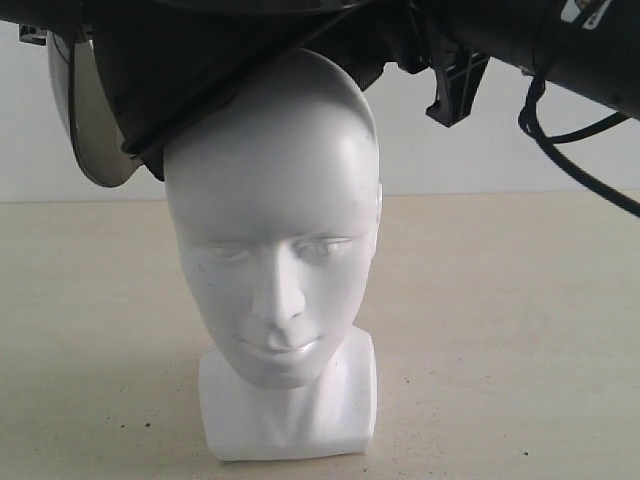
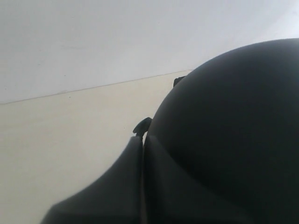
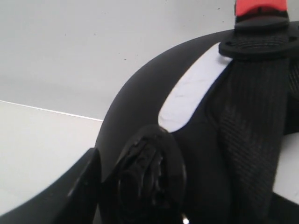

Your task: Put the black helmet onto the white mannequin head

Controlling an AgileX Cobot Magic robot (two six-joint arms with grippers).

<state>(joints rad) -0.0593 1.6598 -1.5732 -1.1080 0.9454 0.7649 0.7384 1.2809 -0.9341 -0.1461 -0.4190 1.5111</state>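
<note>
Risk: black helmet (image 1: 200, 60) perching tilted on white mannequin head (image 1: 275, 200); I'm fearing slip-off.
Both end effectors: I'm failing to tell grip.

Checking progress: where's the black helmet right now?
Exterior view: the black helmet is at the top, tilted over the crown of the white mannequin head, visor at left.

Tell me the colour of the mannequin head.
The mannequin head is plain glossy white, best seen in the exterior view.
</note>
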